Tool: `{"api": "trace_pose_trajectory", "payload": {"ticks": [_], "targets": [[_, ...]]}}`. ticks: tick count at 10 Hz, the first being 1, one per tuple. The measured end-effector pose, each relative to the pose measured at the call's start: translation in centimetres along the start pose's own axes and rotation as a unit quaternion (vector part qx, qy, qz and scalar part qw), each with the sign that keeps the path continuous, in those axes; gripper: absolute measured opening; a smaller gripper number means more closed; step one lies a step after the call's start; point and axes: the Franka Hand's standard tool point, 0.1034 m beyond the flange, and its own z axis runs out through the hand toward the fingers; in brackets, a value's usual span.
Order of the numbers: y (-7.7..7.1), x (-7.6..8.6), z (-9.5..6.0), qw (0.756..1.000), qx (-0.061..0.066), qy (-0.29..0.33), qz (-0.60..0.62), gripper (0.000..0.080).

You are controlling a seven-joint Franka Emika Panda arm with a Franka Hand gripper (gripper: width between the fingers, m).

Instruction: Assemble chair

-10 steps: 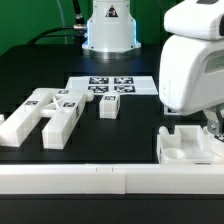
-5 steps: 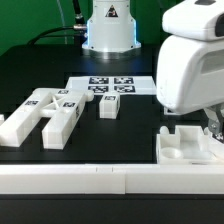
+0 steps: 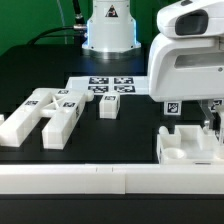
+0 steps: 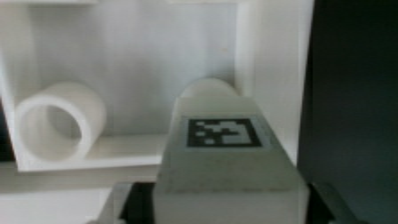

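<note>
Gripping tagged white piece, end effector narrow, above slotted block; white ring in one compartment.

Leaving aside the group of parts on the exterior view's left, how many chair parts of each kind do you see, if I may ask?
cube: 1
seat block: 1
bar: 1
Total: 3

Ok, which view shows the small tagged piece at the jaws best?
The wrist view: the tagged piece fills the centre, its tag facing the camera. The exterior view shows only its tagged face, small and partly hidden.
</note>
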Motion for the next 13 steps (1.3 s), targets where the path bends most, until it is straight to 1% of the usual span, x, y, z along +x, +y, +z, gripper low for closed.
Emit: {"api": "trace_pose_trajectory", "payload": {"ticks": [2,3,5,6,8,9,10,11,12,13], "targets": [[0.05,0.00,0.03,0.995,0.000,0.000,0.098,0.0291],[0.11,0.01,0.05,0.991,0.002,-0.001,0.137,0.0291],[0.20,0.00,0.06,0.975,0.002,-0.003,0.221,0.0291],[0.22,-0.03,0.08,0.964,0.003,-0.005,0.267,0.0291],[0.27,-0.01,0.09,0.948,0.005,-0.006,0.319,0.0291],[0.29,-0.01,0.09,0.935,0.005,-0.007,0.354,0.0291],[0.29,-0.01,0.09,0.930,0.006,-0.007,0.368,0.0291],[0.28,-0.01,0.09,0.936,0.006,-0.007,0.352,0.0291],[0.25,-0.01,0.09,0.940,0.006,-0.007,0.340,0.0386],[0.17,-0.04,0.09,0.940,0.008,-0.009,0.342,0.0525]]}}
